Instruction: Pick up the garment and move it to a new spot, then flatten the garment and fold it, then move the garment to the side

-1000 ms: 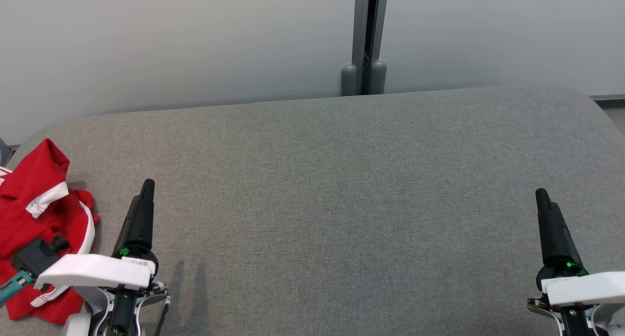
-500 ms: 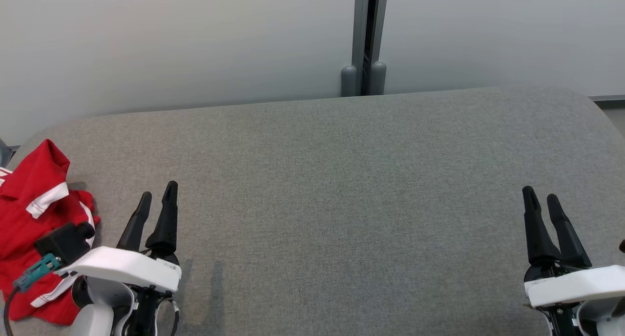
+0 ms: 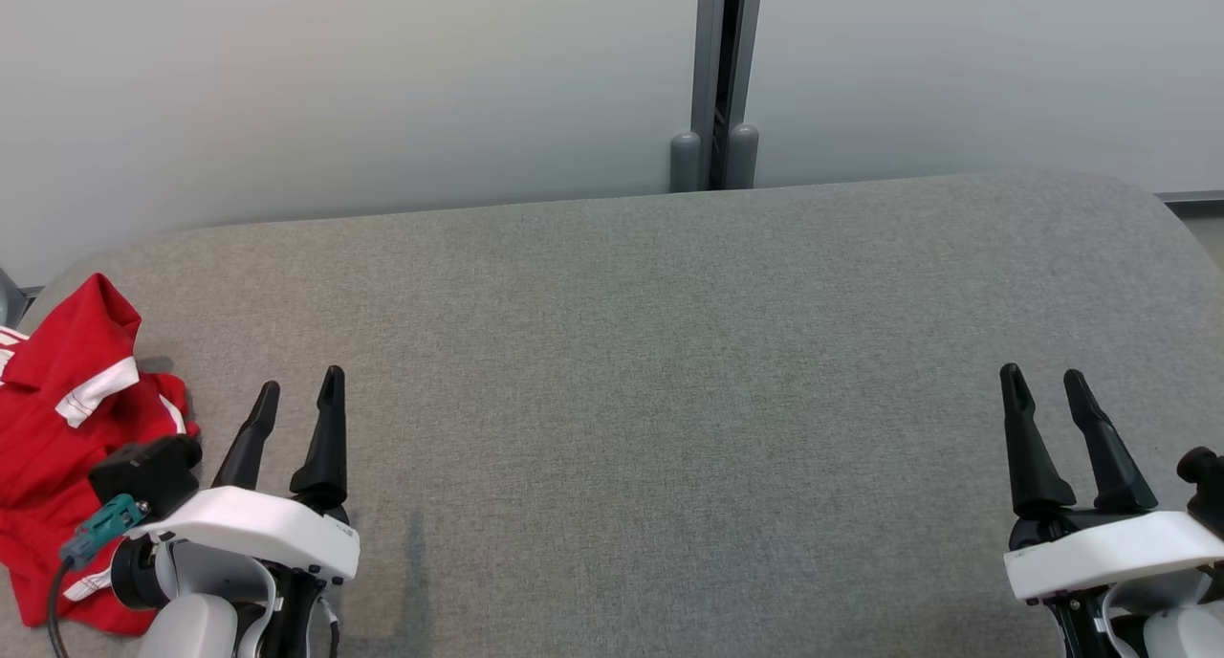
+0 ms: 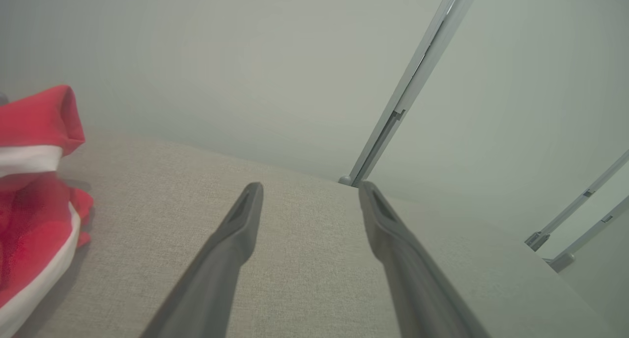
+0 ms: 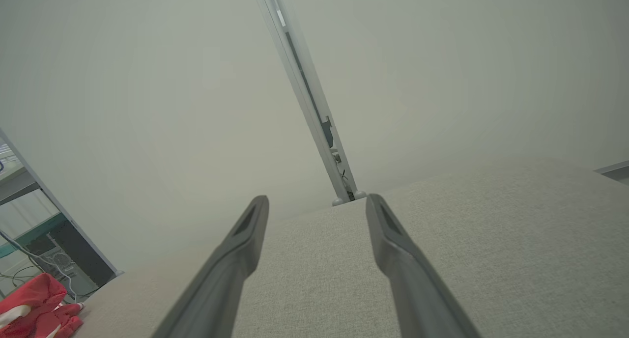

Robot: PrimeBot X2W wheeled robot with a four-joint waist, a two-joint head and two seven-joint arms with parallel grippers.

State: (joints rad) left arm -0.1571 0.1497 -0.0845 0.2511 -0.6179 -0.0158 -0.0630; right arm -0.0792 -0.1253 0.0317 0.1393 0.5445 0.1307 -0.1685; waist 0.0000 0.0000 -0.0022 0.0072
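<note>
garment (image 3: 53, 419): red with white stripes, crumpled at the counter's (image 3: 669, 352) 9 o'clock edge
left tool (image 3: 298, 383): spread, empty, just beside the garment at its 3 o'clock
right tool (image 3: 1042, 373): spread, empty, over bare grey cloth at 4 o'clock, well apart from the garment

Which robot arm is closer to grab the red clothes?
The left. Its open left claw sits just beside the red garment at the left end of the grey surface. The right claw, also open, is far off at the other end.
</note>
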